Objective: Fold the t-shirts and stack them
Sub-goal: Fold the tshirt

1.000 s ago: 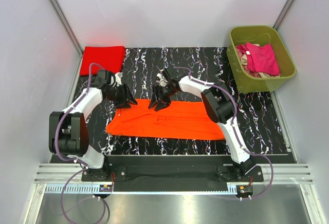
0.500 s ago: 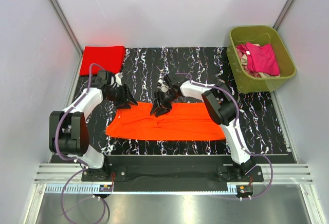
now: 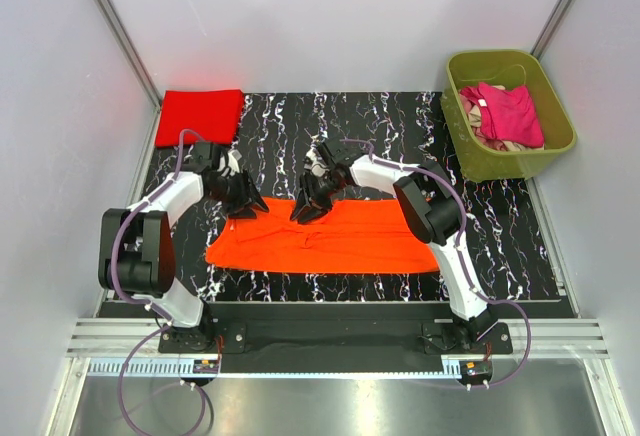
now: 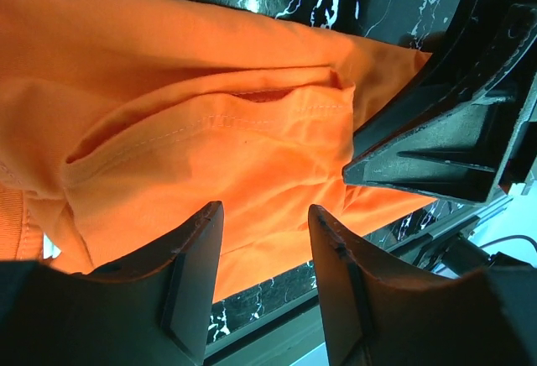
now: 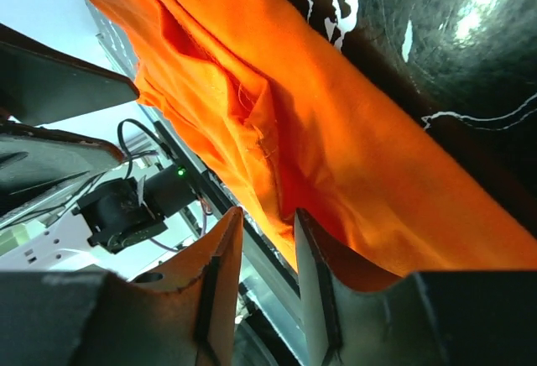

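Note:
A bright orange t-shirt (image 3: pixel 360 241) lies as a long folded band across the front of the black marbled table (image 3: pixel 400 126). My left gripper (image 3: pixel 252 206) is low over its upper left corner, jaws open, with orange cloth (image 4: pixel 210 131) and some black table showing beyond the gap (image 4: pixel 264 208). My right gripper (image 3: pixel 303 211) sits on the shirt's upper edge left of the middle. Its jaws (image 5: pixel 267 215) stand a narrow gap apart, and a rumpled fold of orange cloth (image 5: pixel 336 131) touches one finger (image 5: pixel 315 282). A red t-shirt (image 3: pixel 202 114) lies folded at the back left.
An olive-green tub (image 3: pixel 560 141) at the back right holds a magenta shirt (image 3: pixel 510 114) over beige cloth (image 3: pixel 480 134). White walls close in the table on three sides. The right gripper's body (image 4: pixel 445 131) shows close by in the left wrist view.
The right gripper's jaws have narrowed and it has shifted slightly toward the front along the shirt's top edge. The left gripper has stayed over the shirt's corner.

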Available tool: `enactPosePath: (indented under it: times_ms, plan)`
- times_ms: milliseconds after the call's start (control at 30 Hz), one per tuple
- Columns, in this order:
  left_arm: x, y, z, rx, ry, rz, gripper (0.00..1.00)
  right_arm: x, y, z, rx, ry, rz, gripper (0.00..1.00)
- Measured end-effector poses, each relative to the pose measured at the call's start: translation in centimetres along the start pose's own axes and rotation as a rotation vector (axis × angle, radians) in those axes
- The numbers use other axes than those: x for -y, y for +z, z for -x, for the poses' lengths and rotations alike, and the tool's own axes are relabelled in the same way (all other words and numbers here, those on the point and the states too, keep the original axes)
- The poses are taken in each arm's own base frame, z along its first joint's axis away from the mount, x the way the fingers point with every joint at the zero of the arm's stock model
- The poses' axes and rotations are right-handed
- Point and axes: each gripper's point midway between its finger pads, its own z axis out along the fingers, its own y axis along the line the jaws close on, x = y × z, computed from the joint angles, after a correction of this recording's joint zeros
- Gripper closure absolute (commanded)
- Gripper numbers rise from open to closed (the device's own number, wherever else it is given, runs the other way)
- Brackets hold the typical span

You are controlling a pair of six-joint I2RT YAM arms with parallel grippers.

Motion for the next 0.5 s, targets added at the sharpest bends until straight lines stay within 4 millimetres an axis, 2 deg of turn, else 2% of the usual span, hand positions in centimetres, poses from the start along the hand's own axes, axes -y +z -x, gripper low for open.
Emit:
enactPosePath:
  times_ms: [233,500]
  plan:
    - [0.0,0.0,0.0,0.0,-0.001,-0.001,0.5,0.0,0.1,-0.8,-0.015,0.029,0.014,0.64]
    - [0.1,0.0,-0.1,-0.002,-0.001,-0.005,0.5,1.0,0.9,-2.2,-0.043,0.076,0.009,0.63]
